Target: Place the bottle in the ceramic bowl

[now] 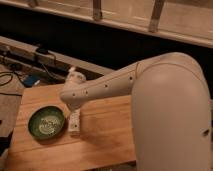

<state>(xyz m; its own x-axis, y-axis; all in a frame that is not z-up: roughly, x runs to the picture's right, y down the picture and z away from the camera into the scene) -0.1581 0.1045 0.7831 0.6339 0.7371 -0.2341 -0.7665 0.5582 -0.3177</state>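
The ceramic bowl point(46, 122), dark green with a pale speckled centre, sits on the left part of the wooden table point(105, 140). A small whitish bottle point(74, 123) is just to the right of the bowl's rim, close to the table top. My gripper point(75, 111) hangs down from the end of the white arm point(105, 87), directly over the bottle and beside the bowl. The wrist hides the place where gripper and bottle meet.
The arm's large white shell point(170, 115) fills the right side and hides that end of the table. Cables and a power strip point(30, 57) lie on the ledge behind. A blue object point(31, 80) sits at the table's back left edge.
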